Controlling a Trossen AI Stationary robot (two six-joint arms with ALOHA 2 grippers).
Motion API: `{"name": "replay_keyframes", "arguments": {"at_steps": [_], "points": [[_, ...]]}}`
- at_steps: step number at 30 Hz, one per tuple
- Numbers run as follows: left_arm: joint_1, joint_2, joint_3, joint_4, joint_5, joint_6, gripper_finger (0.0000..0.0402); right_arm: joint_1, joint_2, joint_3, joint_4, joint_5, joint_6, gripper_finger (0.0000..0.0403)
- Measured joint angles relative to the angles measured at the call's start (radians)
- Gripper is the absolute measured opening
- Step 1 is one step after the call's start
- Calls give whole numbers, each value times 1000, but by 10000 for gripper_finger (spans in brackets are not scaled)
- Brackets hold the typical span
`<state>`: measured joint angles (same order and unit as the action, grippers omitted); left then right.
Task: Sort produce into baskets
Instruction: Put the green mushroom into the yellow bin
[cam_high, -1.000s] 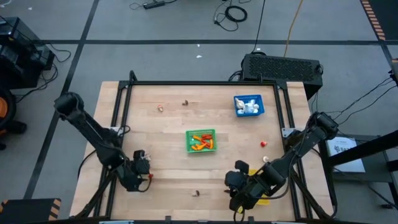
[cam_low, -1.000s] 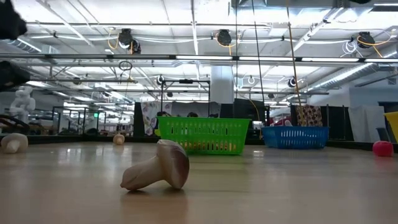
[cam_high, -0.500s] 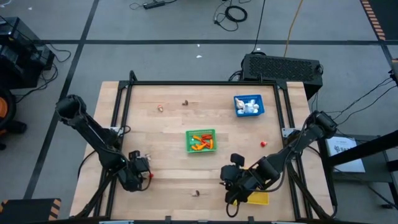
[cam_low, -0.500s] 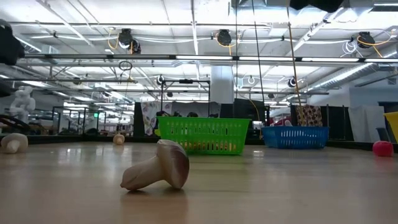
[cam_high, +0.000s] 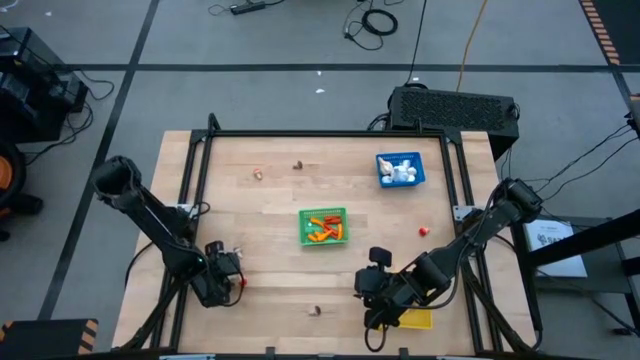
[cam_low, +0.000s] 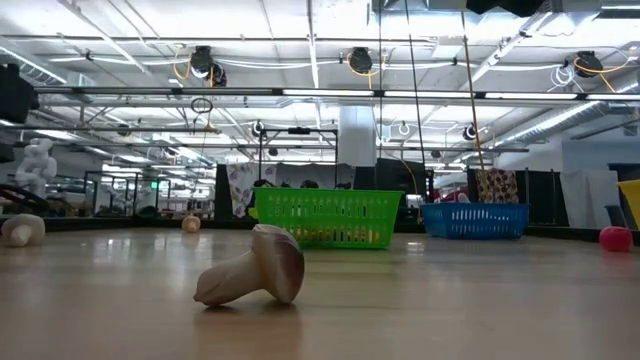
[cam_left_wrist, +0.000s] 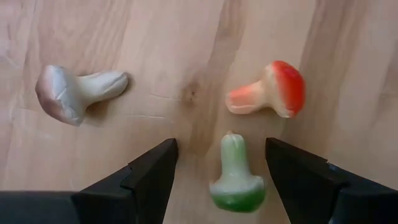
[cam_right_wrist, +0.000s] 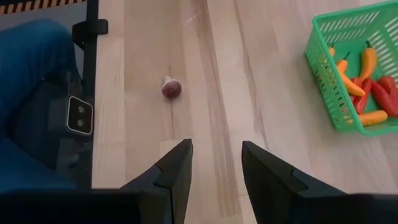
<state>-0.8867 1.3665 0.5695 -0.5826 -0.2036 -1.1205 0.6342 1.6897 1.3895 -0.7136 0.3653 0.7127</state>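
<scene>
Beside the green basket (cam_high: 323, 226) of orange and red peppers (cam_right_wrist: 360, 84), a blue basket (cam_high: 401, 169) holds pale, perhaps white, pieces (cam_high: 399, 172).

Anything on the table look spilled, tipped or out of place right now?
Nothing spilled or tipped. The green basket and blue basket sit upright. Loose pieces are unsorted: three mushrooms under the left gripper, a brown-capped one near the front edge, and a red piece at the right.

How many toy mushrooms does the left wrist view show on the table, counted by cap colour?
Brown-capped toy mushroom: 1
Red-capped toy mushroom: 1
Green-capped toy mushroom: 1
Total: 3
</scene>
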Motion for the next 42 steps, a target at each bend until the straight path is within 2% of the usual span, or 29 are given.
{"name": "replay_keyframes", "arguments": {"at_steps": [7, 10, 14, 20, 23, 27, 31, 37, 39, 42], "points": [[-2, 36, 4, 1, -8, 1, 254, -4, 0, 0, -1, -1, -28, 130], [-5, 37, 4, 0, -7, 0, 241, -13, 0, 0, 0, 0, -30, 130], [-6, 37, 3, -1, -5, 0, 194, -23, 0, 0, -1, 0, -30, 130], [-6, 38, 7, 1, 3, 3, 90, -30, 0, 0, 0, 0, -48, 130], [-6, 40, 26, -3, -1, 31, 50, -33, 0, 0, 1, 4, -49, 130], [-6, 31, 50, -7, -25, 85, 45, -38, 0, 0, 19, 47, -70, 130], [-13, -18, 78, -46, -33, 106, 68, -39, 4, 0, 93, 147, -112, 130], [-46, -136, 112, -46, -204, 166, 76, -44, 81, 1, 362, 156, -366, 130], [-54, -176, 112, -10, -290, 212, 77, -48, 126, 1, 464, 153, -510, 130], [-60, -213, 109, 134, -392, 347, 77, -58, 203, 0, 633, 153, -798, 130]]}}
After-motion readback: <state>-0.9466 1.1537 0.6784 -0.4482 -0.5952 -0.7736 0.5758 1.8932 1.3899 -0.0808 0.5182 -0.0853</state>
